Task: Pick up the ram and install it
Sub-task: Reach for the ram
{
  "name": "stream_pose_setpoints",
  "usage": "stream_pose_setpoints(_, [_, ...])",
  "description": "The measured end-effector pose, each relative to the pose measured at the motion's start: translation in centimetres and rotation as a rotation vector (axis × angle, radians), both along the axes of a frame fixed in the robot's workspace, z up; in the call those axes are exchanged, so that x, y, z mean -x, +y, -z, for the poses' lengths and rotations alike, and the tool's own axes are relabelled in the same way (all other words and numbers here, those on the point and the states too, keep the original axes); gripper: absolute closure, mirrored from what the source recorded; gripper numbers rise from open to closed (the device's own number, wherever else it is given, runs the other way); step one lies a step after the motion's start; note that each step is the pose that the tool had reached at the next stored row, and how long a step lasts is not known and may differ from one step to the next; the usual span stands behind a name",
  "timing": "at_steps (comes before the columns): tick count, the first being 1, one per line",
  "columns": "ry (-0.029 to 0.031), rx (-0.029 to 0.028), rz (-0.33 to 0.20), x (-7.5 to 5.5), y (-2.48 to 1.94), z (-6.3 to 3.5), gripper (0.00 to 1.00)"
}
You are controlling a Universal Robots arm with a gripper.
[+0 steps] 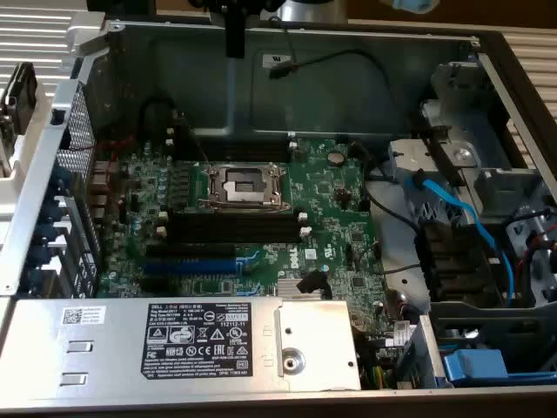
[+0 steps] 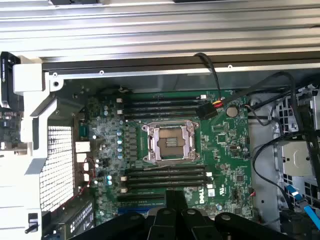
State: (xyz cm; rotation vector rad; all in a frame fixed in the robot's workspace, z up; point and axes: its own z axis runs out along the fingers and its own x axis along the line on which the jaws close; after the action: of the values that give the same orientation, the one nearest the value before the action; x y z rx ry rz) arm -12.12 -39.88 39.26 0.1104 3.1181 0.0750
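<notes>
The ram cannot be picked out for certain anywhere in the open case. No green stick stands up from the black memory slots (image 1: 233, 228) on the near side of the CPU socket (image 1: 244, 185), nor from the second bank of slots (image 1: 237, 154) on its far side, as far as can be told.

The gripper (image 2: 175, 200) hangs high above the motherboard (image 1: 335, 205) with its dark fingers drawn together. Whether a thin stick is pinched edge-on between them cannot be told. In the exterior view the gripper (image 1: 235, 45) shows as a narrow dark bar coming down from the top edge, in front of the case's far wall (image 1: 365, 91) and well clear of the board. In the wrist view its tip sits over the near bank of slots (image 2: 165, 176), with the socket (image 2: 170, 142) beyond it.

A blue expansion slot (image 1: 190, 264) lies just near of the near bank, towards the exterior view's left. The grey power supply (image 1: 104, 344), with its black label, fills the near edge of the case. A coin battery (image 1: 335, 158) sits at the board's far right corner, and a light blue cable (image 1: 452, 209) runs through the drive bay on the exterior view's right.
</notes>
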Motion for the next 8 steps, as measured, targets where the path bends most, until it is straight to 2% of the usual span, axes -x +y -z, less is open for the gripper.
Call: stream_pose_setpoints(8, [0.0000, 0.0000, 0.000, 0.00, 0.00, 0.00, 0.90])
